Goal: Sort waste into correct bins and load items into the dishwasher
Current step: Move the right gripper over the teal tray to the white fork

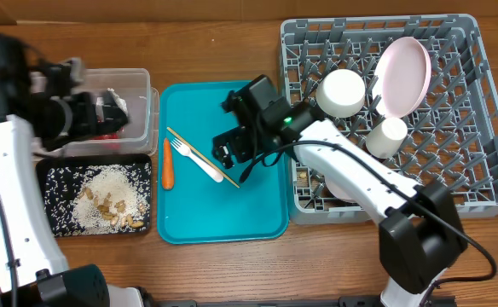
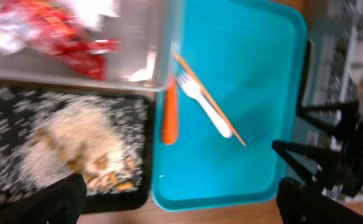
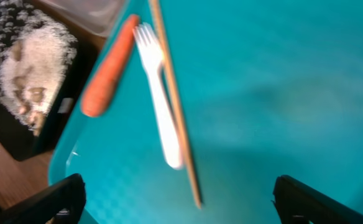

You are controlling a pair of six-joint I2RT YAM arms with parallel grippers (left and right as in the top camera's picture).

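Even bright light, wrist views motion-blurred, overhead sharp

This looks like a robotics lab staged as a dish-clearing station. A white-and-black left arm (image 1: 2,170) and right arm (image 1: 360,170) work at a wooden counter (image 1: 232,34) carrying a grey dish rack (image 1: 488,196), teal serving tray (image 1: 249,205), clear tub (image 1: 134,81) and black tray (image 1: 53,228).

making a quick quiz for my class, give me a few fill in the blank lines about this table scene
The orange vegetable on the teal tray is a ____.
The black tray holds nut scraps and white ____.
In the dish rack, the pink dish is a ____.
Missing: carrot; rice; plate.
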